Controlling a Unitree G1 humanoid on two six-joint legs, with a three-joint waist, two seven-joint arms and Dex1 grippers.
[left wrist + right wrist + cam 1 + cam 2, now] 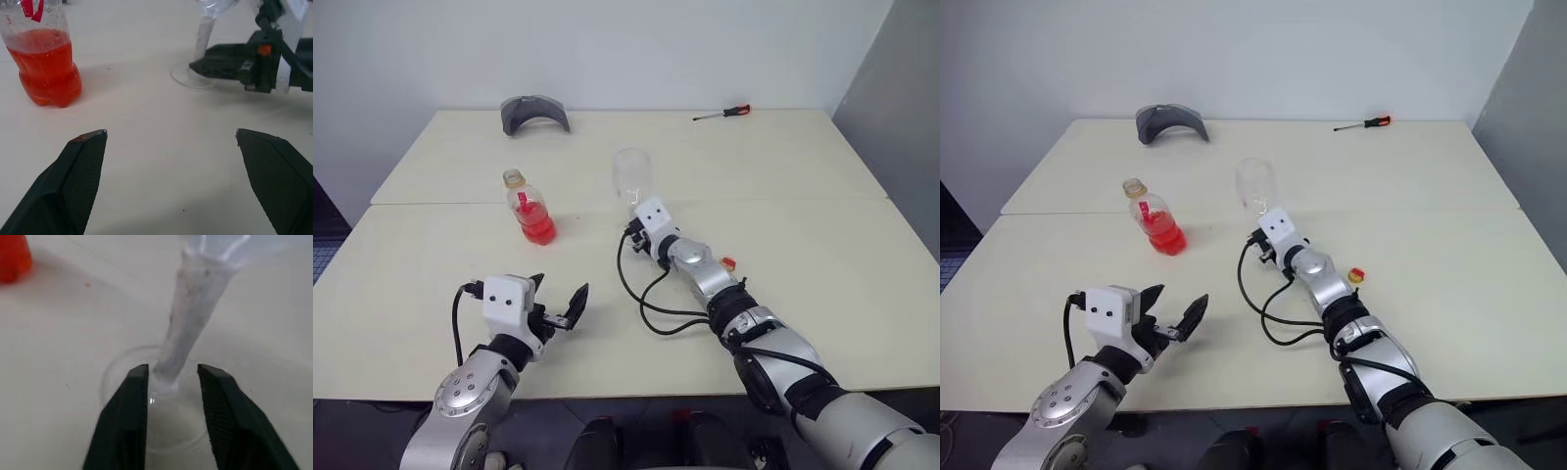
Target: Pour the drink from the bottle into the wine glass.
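red label (522,202) on bottle (530,208) — txt unreadable

Wine glass (631,178) stem hidden behind right tool (172,377).

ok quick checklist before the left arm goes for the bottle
1. Bottle upright, cap off: ok.
2. Drink inside it: ok.
3. Left gripper open, short of the bottle: ok.
4. Wine glass upright: ok.
5. Right gripper fingers either side of the stem, low by the foot: ok; firm grip: no, opening.
6. Loose cap lying away from the pour: ok.
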